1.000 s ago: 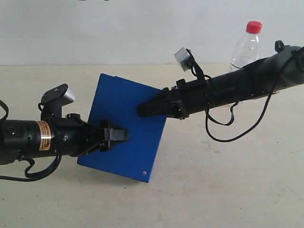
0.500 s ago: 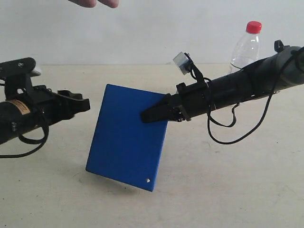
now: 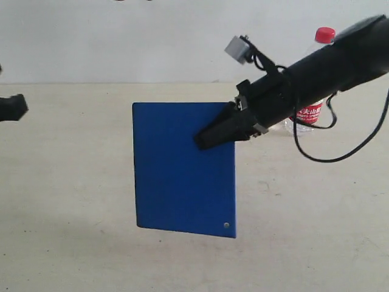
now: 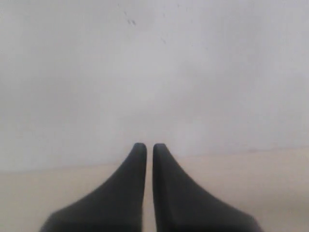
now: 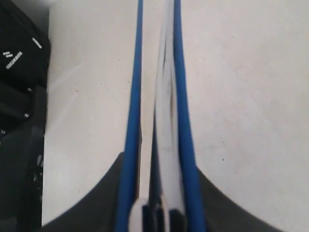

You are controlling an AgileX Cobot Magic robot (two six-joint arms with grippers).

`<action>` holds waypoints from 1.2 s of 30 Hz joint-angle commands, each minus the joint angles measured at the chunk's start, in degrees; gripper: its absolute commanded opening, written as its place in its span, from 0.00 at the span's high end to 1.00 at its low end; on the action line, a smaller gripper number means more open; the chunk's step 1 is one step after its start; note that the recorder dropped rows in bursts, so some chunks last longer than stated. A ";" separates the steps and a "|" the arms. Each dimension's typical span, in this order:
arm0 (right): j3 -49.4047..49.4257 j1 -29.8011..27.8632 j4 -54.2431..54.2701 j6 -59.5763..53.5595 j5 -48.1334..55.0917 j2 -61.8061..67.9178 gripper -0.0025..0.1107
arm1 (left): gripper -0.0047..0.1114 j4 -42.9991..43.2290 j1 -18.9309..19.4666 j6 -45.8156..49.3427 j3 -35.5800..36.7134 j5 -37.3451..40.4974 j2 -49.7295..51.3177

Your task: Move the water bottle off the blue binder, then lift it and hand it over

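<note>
Exterior: right gripper (image 3: 209, 135) pinches the blue binder (image 3: 182, 170) at its upper right edge, binder hanging upright; water bottle (image 3: 325, 34) stands far right behind that arm. Left wrist: left gripper (image 4: 149, 147) pressed nearly together, empty. Right wrist: binder edge-on between the fingers.

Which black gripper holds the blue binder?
The right gripper clamps the flat deep-blue binder, lifted in the air; the left gripper is shut, empty.

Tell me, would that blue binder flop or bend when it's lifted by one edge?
Probably fairly stiff: the blue binder hangs flat, without sagging, from the right fingers pinching one edge. It may splay open, since the wrist view shows its covers apart around white pages. Gripped off-centre, it could swing or slip.
</note>
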 commanded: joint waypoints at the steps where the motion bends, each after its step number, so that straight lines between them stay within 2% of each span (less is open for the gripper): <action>1: -0.11 0.14 -7.23 5.68 -0.44 -11.52 0.98 | 0.92 -11.32 -0.10 19.13 0.65 -1.01 -11.91; 3: -0.11 0.14 -9.24 7.86 -1.89 -16.47 0.98 | 0.92 -13.83 -0.10 23.00 0.65 -0.31 -17.74; 6: 0.13 0.14 -11.66 10.84 -2.30 -24.14 0.98 | 0.92 -13.41 -0.10 27.57 0.65 5.69 -25.55; 8: 1.69 0.14 -12.39 12.11 -3.25 -29.90 0.98 | 0.92 -13.06 -0.10 30.26 0.09 13.97 -31.66; 10: 3.90 0.14 -14.48 14.73 -5.06 -35.13 0.98 | 0.92 -13.06 -0.10 34.06 -0.52 27.85 -37.60; 11: 5.34 0.14 -15.87 17.21 -5.97 -37.91 0.98 | 0.92 -13.06 -0.10 34.85 -0.64 32.39 -40.46; 13: 8.86 0.14 -18.39 22.63 -7.02 -43.15 0.98 | 0.92 -13.38 0.06 34.74 -0.64 40.92 -45.87; 16: 15.46 0.14 -19.20 26.83 -8.66 -49.85 0.98 | 0.92 -13.52 1.32 31.49 -0.64 45.91 -51.21; 20: 23.59 0.14 -18.99 27.26 -11.76 -54.69 0.98 | 0.92 -12.99 3.98 25.17 0.78 49.98 -52.87; 26: 31.77 0.14 -18.18 26.49 -9.47 -55.42 0.98 | 0.92 -3.22 5.33 21.12 0.68 76.32 -52.75; 27: 32.58 0.14 -18.18 26.35 -9.33 -55.42 0.98 | 0.92 -0.58 5.33 18.35 0.42 78.67 -52.75; 28: 33.18 0.14 -18.18 25.85 -9.46 -55.42 0.98 | 0.92 1.13 5.33 14.90 0.42 77.21 -52.75; 30: 33.78 0.14 -18.18 25.87 -10.97 -55.42 0.98 | 0.92 11.34 5.88 -0.12 0.21 73.91 -52.75; 33: 34.03 0.14 -18.18 25.47 -16.01 -55.42 0.98 | 0.92 41.68 7.24 -34.30 0.33 72.84 -52.53; 35: 34.03 0.14 -18.06 23.59 -20.06 -55.42 0.98 | 0.92 62.80 8.18 -60.05 0.98 77.10 -51.76; 36: 34.03 0.14 -17.93 22.49 -21.53 -55.42 0.98 | 0.92 69.21 8.28 -71.84 1.54 79.78 -51.35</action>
